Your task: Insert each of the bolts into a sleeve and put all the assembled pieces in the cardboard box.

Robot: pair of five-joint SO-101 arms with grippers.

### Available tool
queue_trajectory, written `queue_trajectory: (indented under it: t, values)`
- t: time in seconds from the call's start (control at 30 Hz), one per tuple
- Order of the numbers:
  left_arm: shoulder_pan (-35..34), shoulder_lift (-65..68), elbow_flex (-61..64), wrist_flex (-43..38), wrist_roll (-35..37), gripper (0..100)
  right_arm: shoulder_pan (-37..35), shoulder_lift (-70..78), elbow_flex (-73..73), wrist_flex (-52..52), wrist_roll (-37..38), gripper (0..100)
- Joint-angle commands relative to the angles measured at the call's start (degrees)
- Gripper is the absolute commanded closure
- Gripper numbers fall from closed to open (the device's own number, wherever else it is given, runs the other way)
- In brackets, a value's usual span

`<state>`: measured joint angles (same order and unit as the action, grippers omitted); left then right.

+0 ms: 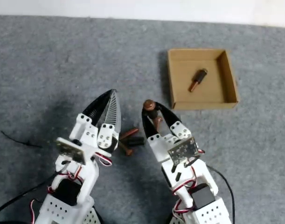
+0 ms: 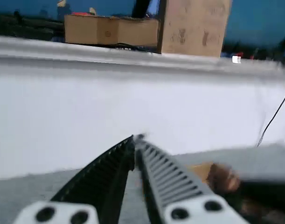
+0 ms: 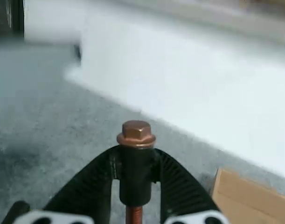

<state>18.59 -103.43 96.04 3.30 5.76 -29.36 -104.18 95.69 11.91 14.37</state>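
Here the right pincer [image 3: 135, 158] pinches a sleeved bolt [image 3: 136, 134] between its tips, the left pincer [image 2: 136, 139] pressed together.

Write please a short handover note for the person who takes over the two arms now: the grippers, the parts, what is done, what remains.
The left gripper is shut and empty, beside the loose parts.
The right gripper is shut on a sleeved bolt, not yet over the cardboard box.
One assembled piece lies in the box.
The loose parts lie on the table between the arms: copper bolts and a black sleeve, count unclear.
Done: one piece boxed, one assembled and held.
Left: box the held piece, then assemble and box the rest.
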Motion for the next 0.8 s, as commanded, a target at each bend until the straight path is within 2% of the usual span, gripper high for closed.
queue_trajectory:
  t: [0.0, 0.2, 0.5, 0.63, 0.77]
  values:
    - [-0.5, -0.4, 1.0, 2.3, -4.9, 99, 0.7, -1.1, 5.2, -3.6, 0.2, 99.5]
    - [-1.9, -0.3, 0.9, 6.4, -12.5, 99, 4.2, -0.5, 5.1, -3.6, 0.2, 99.5]
    - [-6.0, -0.2, 1.1, 8.8, -12.8, 99, 10.2, 2.2, -1.6, -3.6, -3.2, 99.5]
    - [-7.5, 5.0, 0.8, 8.4, -12.7, 99, 11.6, 15.1, -9.9, -3.6, -3.4, 99.5]
    - [-7.6, 17.3, -2.4, 3.5, -9.1, 99, 13.9, 33.8, -21.6, -3.6, -3.5, 99.5]
